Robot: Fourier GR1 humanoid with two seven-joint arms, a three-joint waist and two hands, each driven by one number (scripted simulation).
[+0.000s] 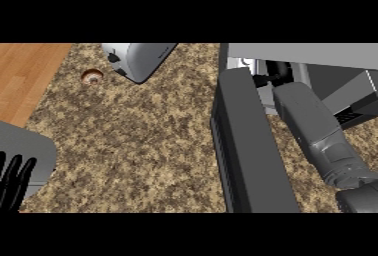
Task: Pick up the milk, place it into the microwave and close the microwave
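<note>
Granite-patterned countertop (pixel 140 145) in speckled brown fills most of the head view, with a strip of wooden floor (pixel 26 75) showing beyond its edge at ten o'clock. At eight o'clock the robot's left hand (pixel 15 182) rests at the frame's edge, black fingers straight and spread, holding nothing, over a grey forearm section. At eleven o'clock a mushroom (pixel 92 76) lies on the counter, just beside a silver toaster (pixel 136 59) that stands at twelve o'clock with its dark knob facing the mushroom. Right of centre, the microwave door (pixel 247 150) swings wide open, its dark slab running from the middle down to five o'clock and walling off the counter's right side. Behind it, at one to two o'clock, stands the microwave (pixel 310 50) itself. The grey right forearm (pixel 317 130) reaches from four o'clock up into the oven's open cavity, where the right hand (pixel 275 76) shows only as dark shapes; whether its fingers are curled or straight cannot be told. The milk cannot be made out, being hidden by arm and door if present.
</note>
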